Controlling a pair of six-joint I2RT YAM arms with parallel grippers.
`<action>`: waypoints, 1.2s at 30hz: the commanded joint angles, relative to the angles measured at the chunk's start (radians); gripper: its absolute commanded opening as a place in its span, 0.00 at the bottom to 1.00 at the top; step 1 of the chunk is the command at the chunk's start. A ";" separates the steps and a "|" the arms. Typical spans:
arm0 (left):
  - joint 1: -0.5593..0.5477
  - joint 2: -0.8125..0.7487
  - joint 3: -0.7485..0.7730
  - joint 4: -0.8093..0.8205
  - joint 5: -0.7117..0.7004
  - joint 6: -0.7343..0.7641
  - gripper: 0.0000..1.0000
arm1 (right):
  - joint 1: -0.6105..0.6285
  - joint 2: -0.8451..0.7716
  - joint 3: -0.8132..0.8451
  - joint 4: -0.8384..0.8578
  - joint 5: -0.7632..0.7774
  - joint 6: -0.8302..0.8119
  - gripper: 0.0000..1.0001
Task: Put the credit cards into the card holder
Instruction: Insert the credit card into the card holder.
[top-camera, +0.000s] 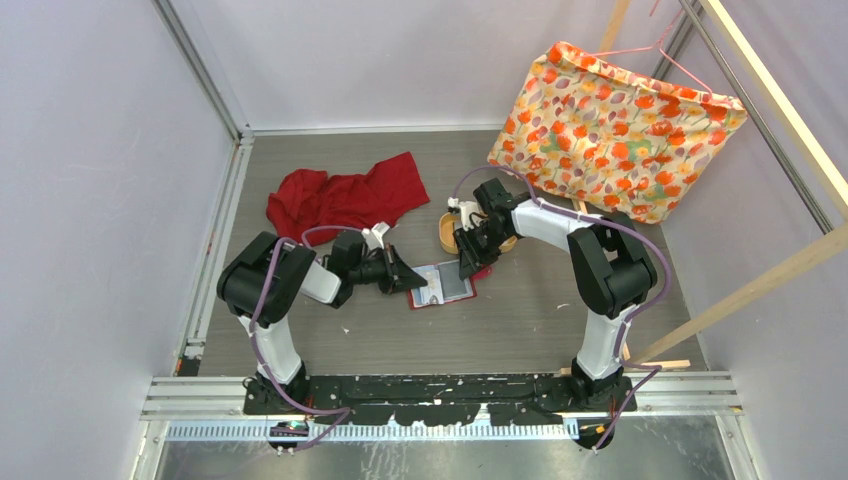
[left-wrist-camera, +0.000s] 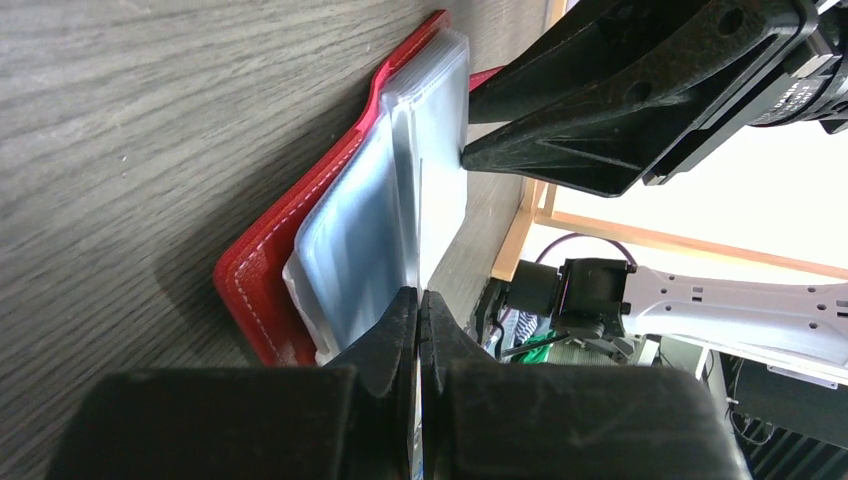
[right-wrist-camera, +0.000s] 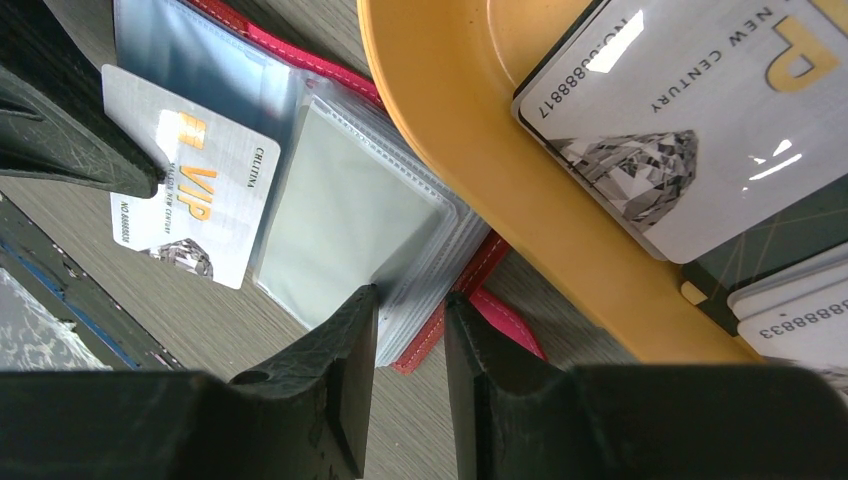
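The red card holder (top-camera: 447, 284) lies open on the table between both arms, its clear pockets (right-wrist-camera: 350, 210) facing up. My left gripper (top-camera: 411, 279) is shut on a pale VIP credit card (right-wrist-camera: 190, 190), holding it flat at the holder's left edge, against a clear pocket. In the left wrist view the card runs edge-on out of the left gripper (left-wrist-camera: 421, 296) along the card holder (left-wrist-camera: 340, 240). My right gripper (right-wrist-camera: 412, 300) is part open at the holder's right edge, one finger on the pocket stack and the other on the red cover. More credit cards (right-wrist-camera: 660, 120) lie in the tray.
An oval tan wooden tray (right-wrist-camera: 470, 170) sits right behind the holder, touching my right gripper's side (top-camera: 450, 232). A red cloth (top-camera: 345, 195) lies at the back left. A flowered cushion (top-camera: 615, 130) hangs at the back right. A wooden bar (top-camera: 760, 280) slants along the right.
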 joint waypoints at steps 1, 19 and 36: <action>0.000 -0.022 0.038 0.005 0.034 0.033 0.00 | 0.004 0.016 0.013 -0.051 0.025 -0.022 0.35; 0.000 -0.007 0.083 -0.142 0.026 0.056 0.00 | 0.005 0.009 0.015 -0.055 0.024 -0.024 0.35; -0.003 -0.045 0.098 -0.160 0.052 0.110 0.00 | 0.005 0.012 0.017 -0.058 0.024 -0.025 0.35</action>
